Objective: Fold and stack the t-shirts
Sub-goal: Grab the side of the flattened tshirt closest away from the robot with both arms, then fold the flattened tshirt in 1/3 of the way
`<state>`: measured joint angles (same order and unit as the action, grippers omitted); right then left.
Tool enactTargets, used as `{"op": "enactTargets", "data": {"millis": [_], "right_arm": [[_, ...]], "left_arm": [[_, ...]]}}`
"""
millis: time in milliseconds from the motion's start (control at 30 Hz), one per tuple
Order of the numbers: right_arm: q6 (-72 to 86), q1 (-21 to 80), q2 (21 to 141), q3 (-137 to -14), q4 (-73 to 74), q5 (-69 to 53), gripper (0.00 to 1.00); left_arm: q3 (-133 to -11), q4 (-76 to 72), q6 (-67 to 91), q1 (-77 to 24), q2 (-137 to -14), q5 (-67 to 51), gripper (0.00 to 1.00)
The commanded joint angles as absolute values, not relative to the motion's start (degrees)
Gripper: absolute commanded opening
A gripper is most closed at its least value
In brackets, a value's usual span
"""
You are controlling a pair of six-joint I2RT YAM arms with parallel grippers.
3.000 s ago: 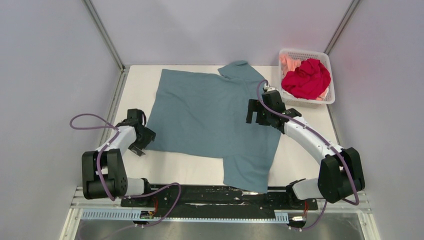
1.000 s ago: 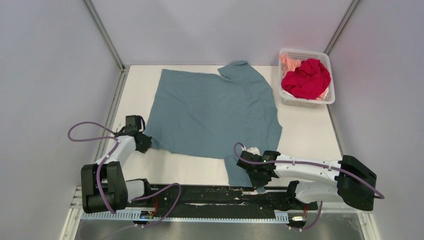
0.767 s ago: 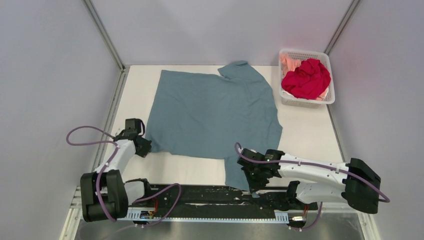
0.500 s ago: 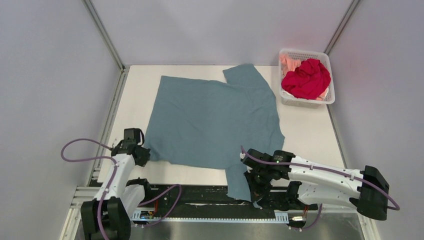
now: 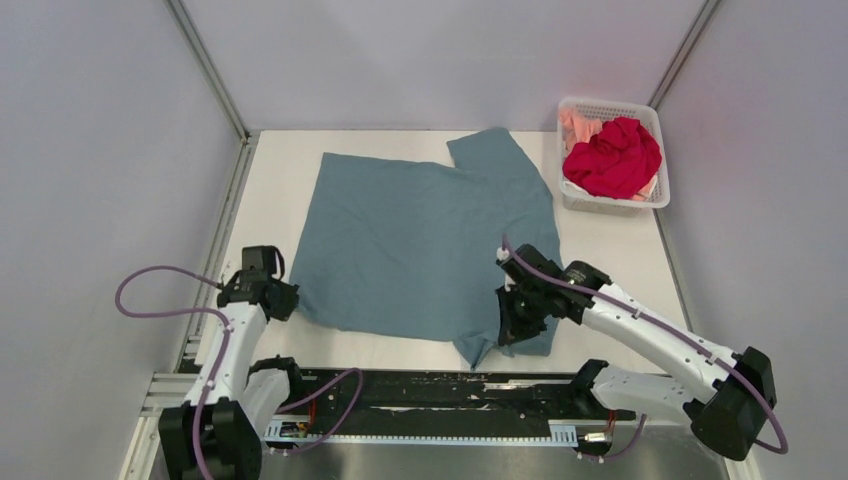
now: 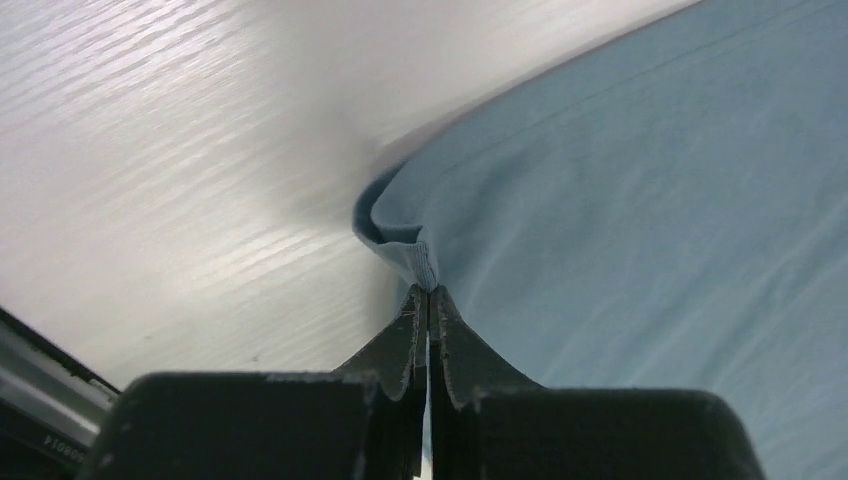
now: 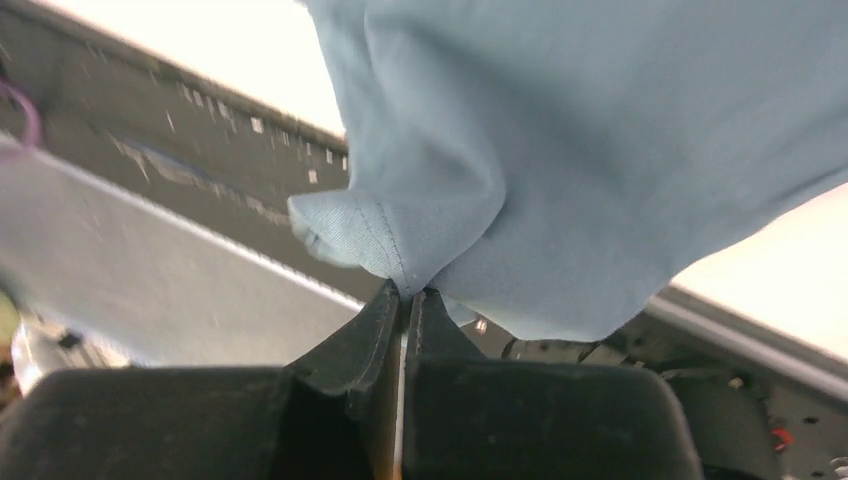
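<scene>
A large teal-blue t-shirt (image 5: 420,240) lies spread on the white table. My left gripper (image 5: 284,302) is shut on its near left hem corner (image 6: 405,245), pinching the folded edge just above the tabletop. My right gripper (image 5: 505,330) is shut on the near sleeve (image 7: 400,235), lifted off the table so the cloth hangs in a fold (image 5: 520,330). A red t-shirt (image 5: 612,158) is bunched in the white basket (image 5: 612,204) at the back right, with a peach-pink t-shirt (image 5: 577,127) beneath it.
The basket stands against the right wall at the table's far corner. A black rail (image 5: 420,385) with the arm bases runs along the near edge. Metal frame posts (image 5: 205,65) rise at the back corners. Purple cables (image 5: 150,305) loop off both arms.
The right gripper has moved nearer, shut on the near sleeve and lifted it. The left gripper pulled the hem corner slightly nearer; the shirt slid and flattened.
</scene>
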<state>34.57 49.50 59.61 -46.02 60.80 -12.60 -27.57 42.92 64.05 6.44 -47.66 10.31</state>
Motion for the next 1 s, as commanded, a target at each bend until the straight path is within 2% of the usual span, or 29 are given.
{"op": "enactTargets", "data": {"millis": [0,233,333,667,967], "right_arm": [[26.21,41.52,62.08,-52.8,56.1,-5.29,0.0],[22.87,31.19,69.16,-58.26,47.84,4.47,0.0],[21.88,27.94,72.24,-59.9,42.52,3.45,0.0],[20.59,24.72,83.37,-64.1,36.98,8.71,0.0],[17.49,23.4,85.7,-66.79,35.4,9.66,0.0]], "left_arm": [[-34.5,37.27,62.07,6.33,-55.1,8.64,0.0],[-43.26,32.2,61.57,6.33,-69.77,8.44,0.0],[-47.3,32.2,61.89,6.32,-76.48,9.49,0.0],[-59.07,29.57,59.81,6.33,-92.8,7.57,0.0],[-62.02,30.26,59.19,6.33,-95.71,9.56,0.0]]}}
